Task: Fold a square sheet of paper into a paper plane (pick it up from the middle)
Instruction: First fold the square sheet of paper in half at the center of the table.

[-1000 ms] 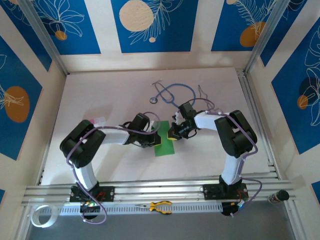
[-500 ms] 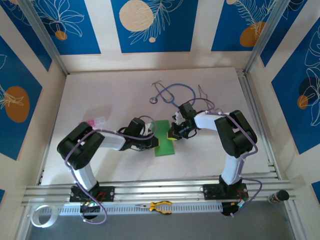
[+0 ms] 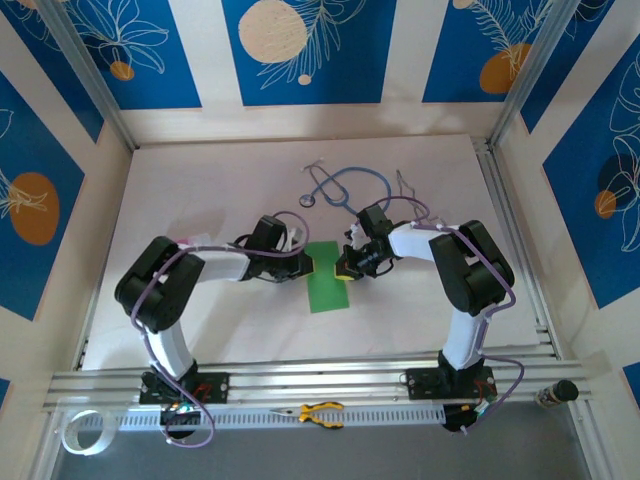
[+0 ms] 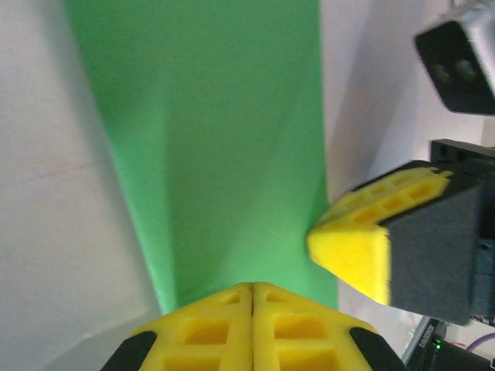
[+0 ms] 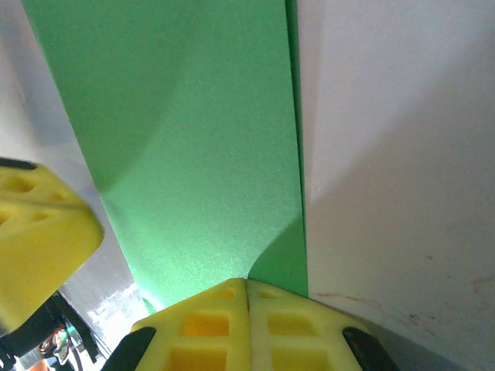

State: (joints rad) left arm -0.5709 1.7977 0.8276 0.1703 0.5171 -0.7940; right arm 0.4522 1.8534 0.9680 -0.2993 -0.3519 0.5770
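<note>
Top external: both grippers clenched, tips down on the folded green sheet

Near edge, bottom of frame: yellow-handled pliers on the rail, not in play. Just below centre: green sheet of paper lies flat on the white table, already narrowed to a long strip, not a dart yet. At the strip's upper left edge sits the left gripper, at its upper right edge the right gripper, facing each other across it.

Left wrist: fingertips pressed together, no gap, meeting the paper at bottom of frame. Soft diagonal creases run up the green, and the other arm's yellow finger at right touches the strip's edge. Right wrist: same story, fingertips closed tight on the green at bottom centre, with a layered edge along the strip's right side.

No paper seen between either pair, so judged pressing, not pinching. Likely the right gripper is pinning its side so the strip doesn't slide, while the left moves along the left edge to smooth the fold. Task roughly midway; nose and wing folds look undone. Risk: thin paper springs open or skids when a tip lifts.

Far, upper centre: blue stethoscope, well apart from the sheet
</note>
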